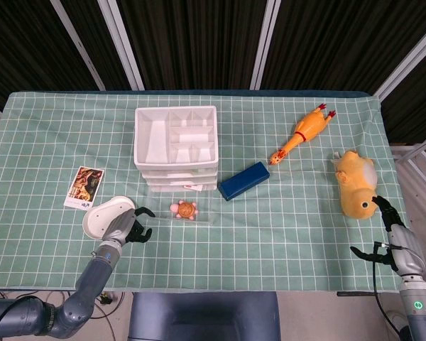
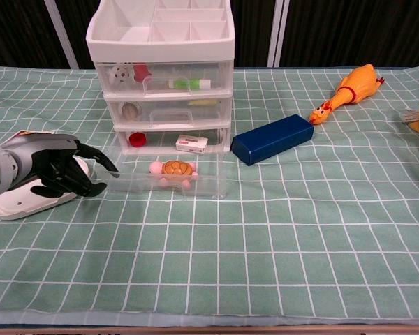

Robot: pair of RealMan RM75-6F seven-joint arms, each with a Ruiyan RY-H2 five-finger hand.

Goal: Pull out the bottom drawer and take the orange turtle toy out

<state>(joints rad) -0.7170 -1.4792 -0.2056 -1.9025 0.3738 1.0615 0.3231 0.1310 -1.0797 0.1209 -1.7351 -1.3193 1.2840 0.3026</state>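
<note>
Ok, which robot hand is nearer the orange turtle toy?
Left. The left robot hand sits just left of the orange turtle toy; the right robot hand is far off at the table's right edge.

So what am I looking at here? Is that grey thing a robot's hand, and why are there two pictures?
Yes, it's a robot with two arms and hands. One picture looks down from its head, the other looks out from its chest. The left hand sits at the corner of the pulled-out bottom drawer, holding nothing. Inside lies the orange turtle toy. The right hand waits at the table's edge, empty too. On the green checked cloth are white drawers, a blue box, a rubber chicken, a white dish, a picture card and a yellow plush toy.
</note>
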